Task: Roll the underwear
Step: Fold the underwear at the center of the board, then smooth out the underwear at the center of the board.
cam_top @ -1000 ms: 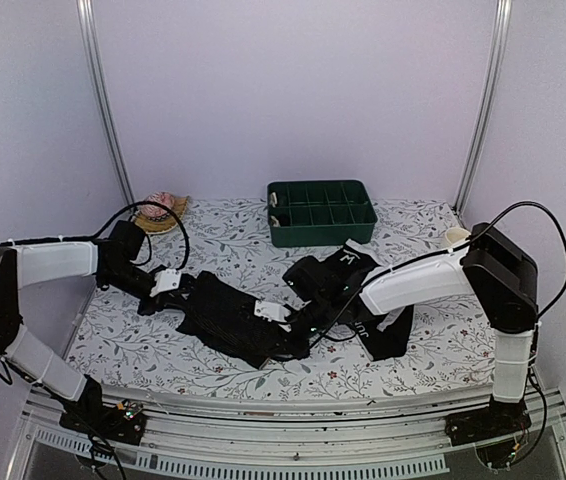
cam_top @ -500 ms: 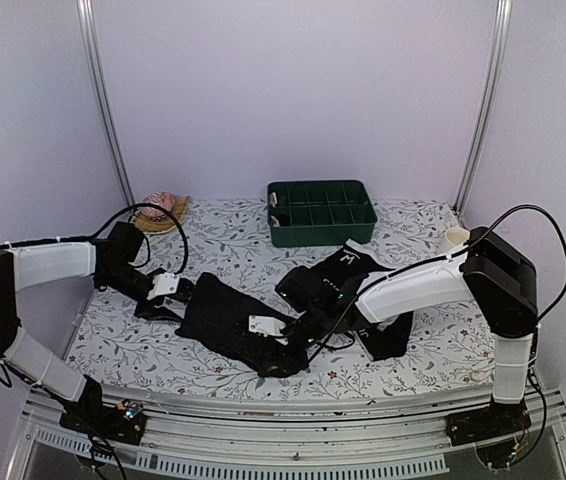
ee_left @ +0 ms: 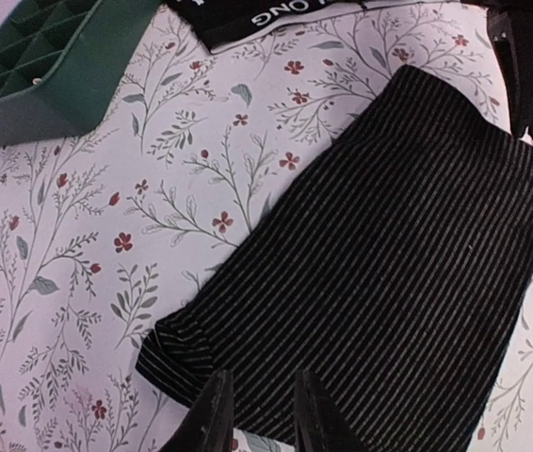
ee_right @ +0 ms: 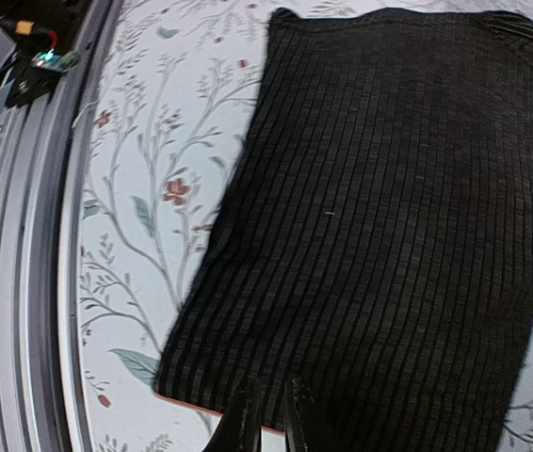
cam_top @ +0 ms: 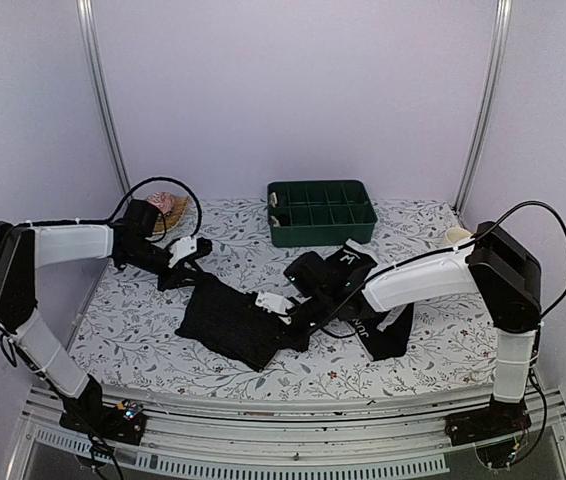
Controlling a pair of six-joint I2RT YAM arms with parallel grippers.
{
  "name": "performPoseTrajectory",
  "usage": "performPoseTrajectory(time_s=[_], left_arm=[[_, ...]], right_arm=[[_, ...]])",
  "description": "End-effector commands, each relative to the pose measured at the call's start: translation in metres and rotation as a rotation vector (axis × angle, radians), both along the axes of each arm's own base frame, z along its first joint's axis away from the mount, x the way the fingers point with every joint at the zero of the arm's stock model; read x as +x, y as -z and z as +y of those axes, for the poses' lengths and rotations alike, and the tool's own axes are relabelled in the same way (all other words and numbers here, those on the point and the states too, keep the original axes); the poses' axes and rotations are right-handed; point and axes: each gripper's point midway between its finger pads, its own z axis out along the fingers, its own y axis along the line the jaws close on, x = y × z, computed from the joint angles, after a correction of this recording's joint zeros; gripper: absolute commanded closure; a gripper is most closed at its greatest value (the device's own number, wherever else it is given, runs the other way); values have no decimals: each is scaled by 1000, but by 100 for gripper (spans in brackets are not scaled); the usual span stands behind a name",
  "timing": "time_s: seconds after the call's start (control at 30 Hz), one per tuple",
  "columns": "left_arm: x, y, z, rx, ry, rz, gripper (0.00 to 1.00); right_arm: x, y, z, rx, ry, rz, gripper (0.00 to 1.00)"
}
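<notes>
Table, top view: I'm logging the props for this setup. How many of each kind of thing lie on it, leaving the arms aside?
Underwear: 2, the striped pair and the other black pair
Green tray: 1
Pink thing on a woven mat, back left: 1
Small pale thing, far right, kind unclear: 1
Total: 5

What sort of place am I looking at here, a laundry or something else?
Probably a robot test booth, not a laundry: a left arm and right arm bolted at a flower-patterned table, plain walls with metal posts around it, and striped underwear laid out.
</notes>
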Motion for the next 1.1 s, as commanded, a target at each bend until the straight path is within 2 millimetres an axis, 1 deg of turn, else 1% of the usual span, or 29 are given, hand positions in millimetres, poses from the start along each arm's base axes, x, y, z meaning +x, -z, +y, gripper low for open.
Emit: performPoseTrajectory(time_s=[0.0, 0.07, 0.13, 0.23, 0.3, 0.4, 0.5, 0.53, 0.57, 0.6, 0.63, 0.7, 0.8, 1.0, 1.03, 1.07], left_arm=[[25, 5, -24, 7, -76, -1, 80], [34, 13, -29, 23, -107, 19, 84], [44, 19, -32, 34, -134, 36, 88], [54, 28, -31, 52, -166, 49, 92], [60, 36, -28, 72, -201, 50, 93], [67, 52, -23, 110, -248, 62, 94], [75, 68, -17, 146, -292, 78, 95], [78, 73, -15, 165, -309, 77, 97], [81, 75, -13, 181, -327, 73, 98], [80, 90, -10, 214, -335, 93, 99], [81, 96, -7, 236, -347, 95, 99], [83, 101, -1, 266, -366, 90, 100], [84, 104, 5, 294, -388, 79, 100], [79, 100, 10, 292, -406, 62, 100], [82, 88, 10, 276, -417, 41, 99], [83, 80, 9, 261, -425, 29, 96]], right_arm=[[48, -34, -11, 80, 193, -22, 91], [55, -32, -14, 78, 228, -16, 91], [60, -24, -15, 58, 257, -5, 92], [63, -1, -18, -3, 285, 24, 93], [67, 14, -21, -49, 319, 39, 96], [68, 33, -27, -105, 352, 66, 96], [69, 44, -34, -143, 388, 83, 96], [68, 46, -36, -154, 395, 89, 96], [68, 48, -38, -161, 403, 91, 96], [67, 50, -39, -168, 425, 107, 96], [67, 52, -41, -178, 436, 116, 96], [67, 57, -45, -198, 450, 121, 96], [72, 58, -51, -223, 476, 89, 96], [85, 30, -57, -201, 504, -7, 96], [87, 23, -57, -192, 512, -20, 95], [88, 19, -57, -184, 506, -36, 93]])
